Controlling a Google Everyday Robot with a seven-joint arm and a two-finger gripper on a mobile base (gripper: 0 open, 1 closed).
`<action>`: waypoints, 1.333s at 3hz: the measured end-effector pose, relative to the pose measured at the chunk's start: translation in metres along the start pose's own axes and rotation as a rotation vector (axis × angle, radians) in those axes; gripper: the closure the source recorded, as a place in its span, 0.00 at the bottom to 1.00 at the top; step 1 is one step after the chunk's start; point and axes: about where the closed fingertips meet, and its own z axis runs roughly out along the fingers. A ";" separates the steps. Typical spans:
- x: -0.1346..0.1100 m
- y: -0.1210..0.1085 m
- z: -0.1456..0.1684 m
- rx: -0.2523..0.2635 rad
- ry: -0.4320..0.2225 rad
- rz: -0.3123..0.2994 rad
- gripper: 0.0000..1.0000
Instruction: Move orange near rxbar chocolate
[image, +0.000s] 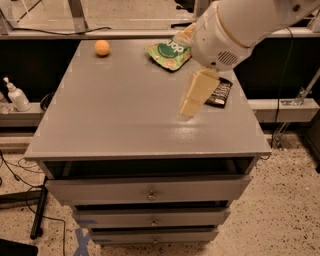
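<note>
A grey table (115, 115) with drawers (150, 192) below fills most of the view. The robot's bulky white arm (235, 25) reaches in from the upper right. A green pouch (169, 53) lies near the table's far edge, partly behind the arm. The cream pincer (192, 97) hangs tilted over the table's right half; whether it is wide or narrow cannot be told, and nothing shows in its grasp. The rxbar chocolate (220, 94) lies just to its right. The orange (102, 47) sits at the far left corner, well apart from the pincer and the bar.
</note>
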 end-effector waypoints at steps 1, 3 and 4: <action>-0.002 -0.007 -0.002 -0.006 -0.012 -0.028 0.00; -0.066 -0.060 0.091 0.025 -0.080 -0.081 0.00; -0.104 -0.094 0.142 0.072 -0.091 -0.079 0.00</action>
